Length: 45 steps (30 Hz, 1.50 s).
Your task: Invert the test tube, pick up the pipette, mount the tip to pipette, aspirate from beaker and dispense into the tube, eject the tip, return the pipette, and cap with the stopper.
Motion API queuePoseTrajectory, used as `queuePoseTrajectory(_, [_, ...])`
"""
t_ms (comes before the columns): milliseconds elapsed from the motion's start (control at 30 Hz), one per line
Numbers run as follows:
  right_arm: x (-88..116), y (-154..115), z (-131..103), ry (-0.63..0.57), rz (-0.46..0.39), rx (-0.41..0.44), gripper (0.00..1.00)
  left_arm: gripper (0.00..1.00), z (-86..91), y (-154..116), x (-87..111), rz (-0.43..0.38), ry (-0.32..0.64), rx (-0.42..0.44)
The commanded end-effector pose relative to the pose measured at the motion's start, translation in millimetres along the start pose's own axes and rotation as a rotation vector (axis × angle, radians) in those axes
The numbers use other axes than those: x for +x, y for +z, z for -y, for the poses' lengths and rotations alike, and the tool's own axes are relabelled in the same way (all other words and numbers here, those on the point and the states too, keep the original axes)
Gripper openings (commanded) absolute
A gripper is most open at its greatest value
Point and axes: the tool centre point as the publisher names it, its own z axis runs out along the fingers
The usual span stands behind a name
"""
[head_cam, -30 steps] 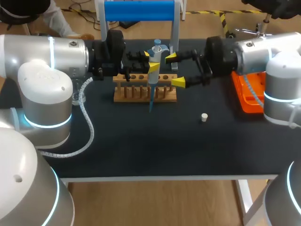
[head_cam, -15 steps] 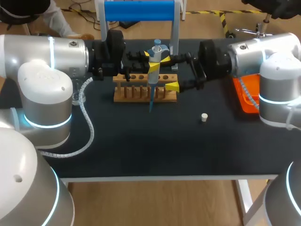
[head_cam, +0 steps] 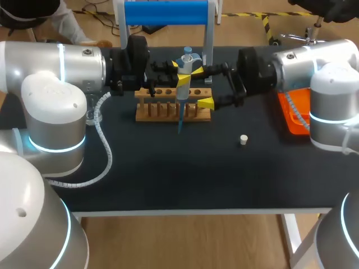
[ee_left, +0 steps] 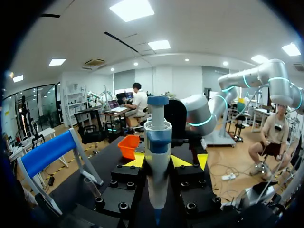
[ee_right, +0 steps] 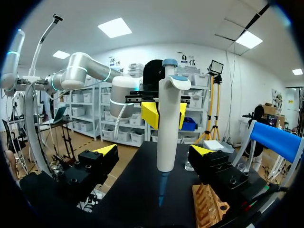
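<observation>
While the dark table (head_cam: 168, 174) is reached across from both sides, the left arm (head_cam: 56, 67) and right arm (head_cam: 314, 61) are brought together above the wooden rack (head_cam: 157, 114). The pipette (head_cam: 183, 92), with a blue tip (head_cam: 180, 124) fitted, is held upright over the rack, pinched by the left gripper (ee_left: 156, 164). The right gripper (ee_right: 156, 152) is spread wide around its body, touching it on neither side. The small white stopper (head_cam: 243, 139) lies well apart on the table. If the right gripper is closed off-centre, the pipette could be tilted or dragged from the pinch. If it is lowered carelessly, the tip could be struck against the rack and shed.
</observation>
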Motion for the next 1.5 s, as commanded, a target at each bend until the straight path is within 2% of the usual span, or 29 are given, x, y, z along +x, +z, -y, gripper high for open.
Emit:
queuePoseTrajectory(33, [0.0,0.5,-1.0,-0.002,0.011,-0.005,1.00,0.00,0.4,0.4,-0.1,0.001,-0.001,0.000])
queuePoseTrajectory(467, [3.0,9.0,-3.8,0.003,0.027,-0.055,1.00,0.00,0.4,0.4,-0.1,0.001,-0.001,0.000])
queuePoseTrajectory(933, [-12.3,24.6,-3.0,0.034,0.070,-0.105,1.00,0.00,0.4,0.4,-0.1,0.001,-0.001,0.000])
queuePoseTrajectory(1500, [-18.2,39.7,-8.2,0.037,0.094,-0.142,1.00,0.00,0.4,0.4,-0.1,0.001,-0.001,0.000])
